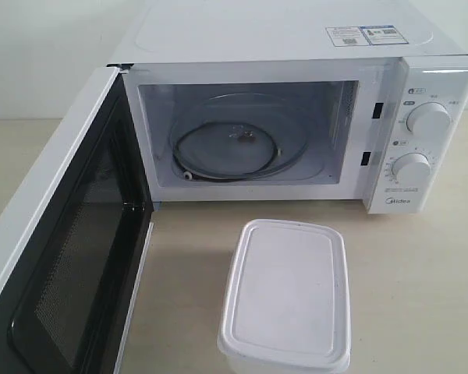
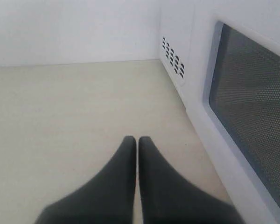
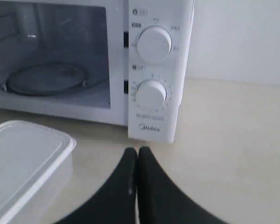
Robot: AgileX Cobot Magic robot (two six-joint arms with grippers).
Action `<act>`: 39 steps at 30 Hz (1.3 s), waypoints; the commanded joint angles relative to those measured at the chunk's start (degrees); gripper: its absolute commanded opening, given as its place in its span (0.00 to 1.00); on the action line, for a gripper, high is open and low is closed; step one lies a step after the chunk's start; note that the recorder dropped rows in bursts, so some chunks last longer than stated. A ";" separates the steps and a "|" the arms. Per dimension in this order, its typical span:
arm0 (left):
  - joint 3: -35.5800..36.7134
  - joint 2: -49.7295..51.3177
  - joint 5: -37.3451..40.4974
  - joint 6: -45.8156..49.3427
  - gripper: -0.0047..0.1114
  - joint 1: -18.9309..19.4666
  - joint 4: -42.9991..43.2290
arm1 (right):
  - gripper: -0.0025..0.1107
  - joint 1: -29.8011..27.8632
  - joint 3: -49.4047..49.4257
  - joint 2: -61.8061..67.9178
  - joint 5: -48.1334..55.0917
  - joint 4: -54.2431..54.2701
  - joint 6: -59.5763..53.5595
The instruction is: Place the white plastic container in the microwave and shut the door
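Both grippers are pinched shut with nothing in them. The left gripper (image 2: 137, 140) hangs over the bare table (image 2: 60, 116), beside the outside of the door (image 2: 252, 116). The right gripper (image 3: 137, 151) hangs near the knobs (image 3: 154, 44), close to the box. Neither one shows in the exterior view.

The white plastic container (image 1: 285, 292) sits on the table at the lower middle of the exterior view, just in front of the open microwave (image 1: 257, 31). Its lid (image 3: 23, 149) is on. It looks light, but I cannot see if anything is inside. The walls look thin and a bit bendy, and the plastic looks smooth. So it might slip, or squash if squeezed too hard. The best hold is likely across its narrow width, just under the rim of the lid, where the box should be stiffest. A gripper would need to open wide first.

Behind the box, the round glass plate (image 1: 230, 152) inside the oven is bare. The door swings out wide at the left of the frame, out of the way.
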 commanded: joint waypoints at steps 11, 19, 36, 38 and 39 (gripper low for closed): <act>0.21 -0.10 0.02 0.23 0.07 0.11 0.08 | 0.02 -0.15 -0.02 -0.30 -67.61 -0.21 -0.44; 0.21 -0.10 0.02 0.23 0.07 0.11 0.08 | 0.02 -0.15 -10.48 -0.30 -67.38 9.77 1.42; 0.21 -0.10 0.02 0.23 0.07 0.11 0.08 | 0.02 -0.15 -34.79 37.21 20.14 15.75 2.56; 0.21 -0.10 0.02 0.23 0.07 0.11 0.08 | 0.02 -0.15 -34.79 39.23 21.82 18.21 -0.59; 0.21 -0.10 0.02 0.23 0.07 0.11 0.08 | 0.02 -0.15 -34.79 40.55 23.36 20.06 -1.49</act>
